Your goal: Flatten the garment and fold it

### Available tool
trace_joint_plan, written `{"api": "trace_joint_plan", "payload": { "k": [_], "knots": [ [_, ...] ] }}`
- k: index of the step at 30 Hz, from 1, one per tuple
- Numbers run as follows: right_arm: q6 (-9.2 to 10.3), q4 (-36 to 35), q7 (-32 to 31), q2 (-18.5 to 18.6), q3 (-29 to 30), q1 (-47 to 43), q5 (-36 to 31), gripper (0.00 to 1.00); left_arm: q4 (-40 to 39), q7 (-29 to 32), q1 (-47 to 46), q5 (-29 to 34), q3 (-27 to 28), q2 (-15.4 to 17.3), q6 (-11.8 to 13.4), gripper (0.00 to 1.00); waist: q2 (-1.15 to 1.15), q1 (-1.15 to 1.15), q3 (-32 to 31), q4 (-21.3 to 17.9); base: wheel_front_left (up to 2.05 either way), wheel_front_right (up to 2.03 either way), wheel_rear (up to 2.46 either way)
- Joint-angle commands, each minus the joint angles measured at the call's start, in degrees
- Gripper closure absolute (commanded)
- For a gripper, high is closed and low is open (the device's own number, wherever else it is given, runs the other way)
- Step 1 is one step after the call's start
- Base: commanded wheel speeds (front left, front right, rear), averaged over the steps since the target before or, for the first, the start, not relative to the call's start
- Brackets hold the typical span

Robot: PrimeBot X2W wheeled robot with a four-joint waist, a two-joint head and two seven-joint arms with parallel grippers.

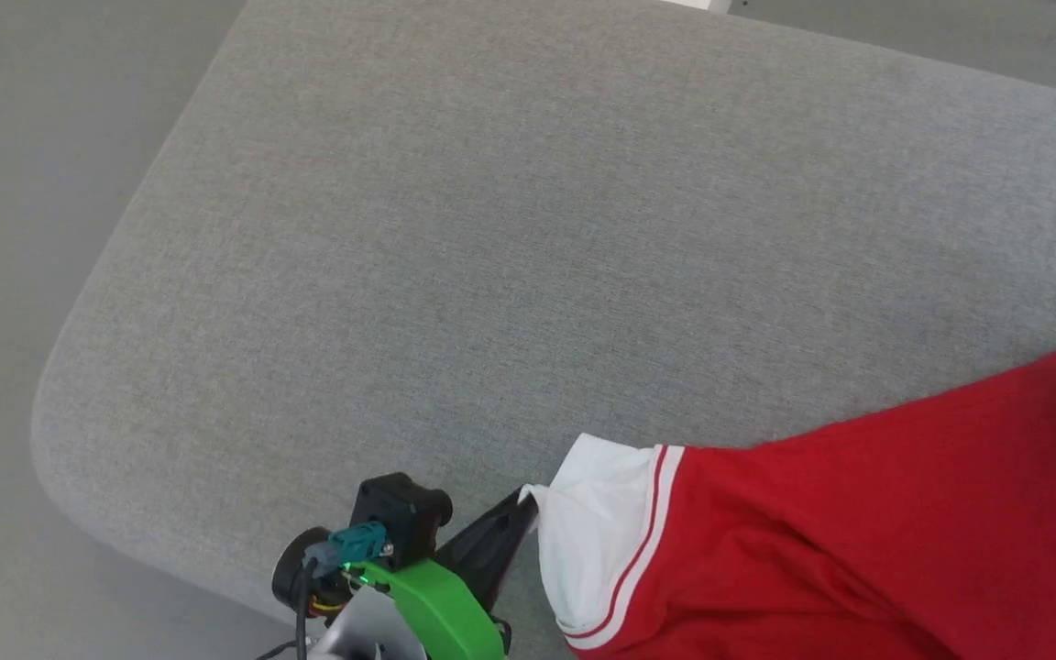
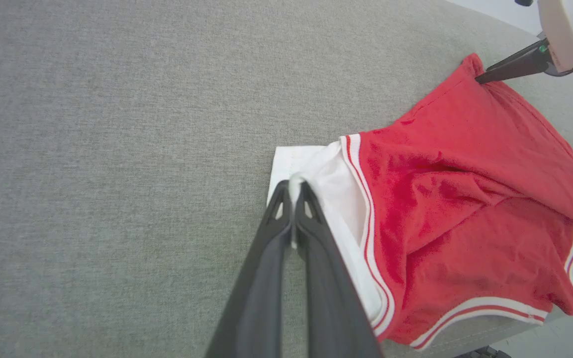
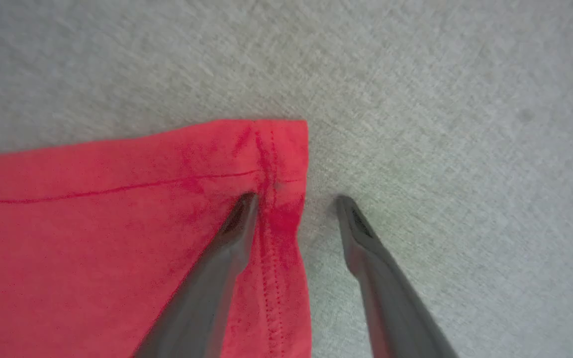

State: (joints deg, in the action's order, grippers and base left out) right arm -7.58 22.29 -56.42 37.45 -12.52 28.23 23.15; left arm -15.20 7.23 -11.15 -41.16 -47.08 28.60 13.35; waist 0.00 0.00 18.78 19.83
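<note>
Now: left claw [image 2: 294,188] clamped on white garment [image 2: 440,199] sleeve; right wrist view: right claw [image 3: 296,198] apart, astride hem.

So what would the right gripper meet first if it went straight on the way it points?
Likely the hemmed corner of the red T-shirt with white sleeves, which the open right gripper straddles; the grey fabric cushion lies just beneath, though depth is unclear.
</note>
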Motion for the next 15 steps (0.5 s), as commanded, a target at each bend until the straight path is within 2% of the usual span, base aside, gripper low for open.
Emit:
{"api": "trace_joint_plan", "payload": {
  "k": [1, 8, 15],
  "knots": [
    [0.09, 3.6, 0.2, -2.2, -3.0, -3.4, 0.8, 1.0, 0.3, -0.4, -0.9, 0.1, 0.2, -0.2, -0.2, 1.0, 0.0, 0.0, -0.2, -0.1, 0.0, 0.0, 0.0],
    [0.09, 4.8, 8.7, -2.3, -0.9, -0.5, 2.2, 1.0, 1.2, -1.0, -0.8, -0.4, 1.1, 0.7, -0.3, 1.0, 0.0, 0.0, -3.7, -2.2, 0.0, 0.0, 0.0],
    [0.09, 1.8, 17.7, -1.7, 2.3, 3.3, 6.4, 1.0, 0.1, -3.2, -1.2, -0.6, 4.5, 3.3, 0.0, 1.0, 0.0, 0.0, -10.1, -6.7, 0.0, 0.0, 0.0]
  ]
}}
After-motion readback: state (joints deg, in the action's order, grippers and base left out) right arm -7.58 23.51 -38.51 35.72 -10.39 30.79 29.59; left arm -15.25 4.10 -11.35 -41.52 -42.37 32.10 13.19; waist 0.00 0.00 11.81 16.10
